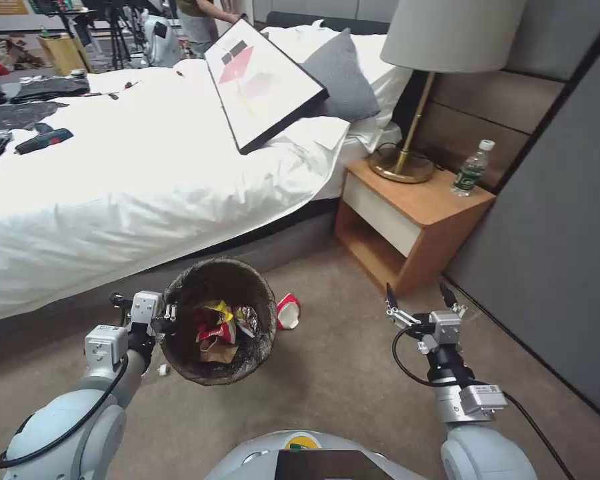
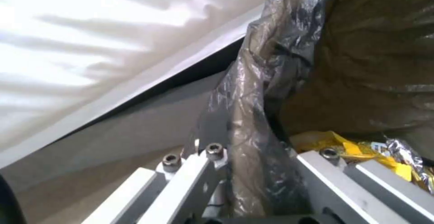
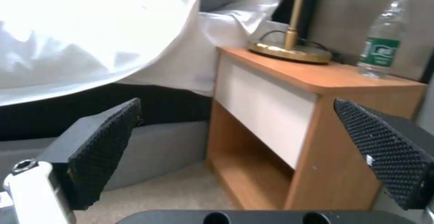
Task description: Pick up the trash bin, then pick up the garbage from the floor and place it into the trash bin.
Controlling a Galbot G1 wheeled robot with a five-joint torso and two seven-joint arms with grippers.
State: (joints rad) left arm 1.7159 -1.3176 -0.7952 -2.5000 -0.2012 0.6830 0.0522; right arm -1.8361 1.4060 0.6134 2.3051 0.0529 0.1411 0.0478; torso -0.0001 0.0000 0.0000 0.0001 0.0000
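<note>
The left gripper [image 1: 169, 312] clamps the bag-lined rim of the trash bin [image 1: 260, 347], one finger inside and one outside, holding it above the carpet [image 1: 353, 393] beside the bed [image 1: 113, 193]. The bin's long axis tilts, its mouth opening up toward the head camera. Inside lie the wrappers and paper bag [image 1: 221, 330]. A red-and-white carton [image 1: 288, 311] lies on the carpet just beyond the bin. The right gripper [image 1: 422, 298] hovers empty, fingers [image 3: 104, 142] spread wide, facing the nightstand [image 1: 413, 220].
</note>
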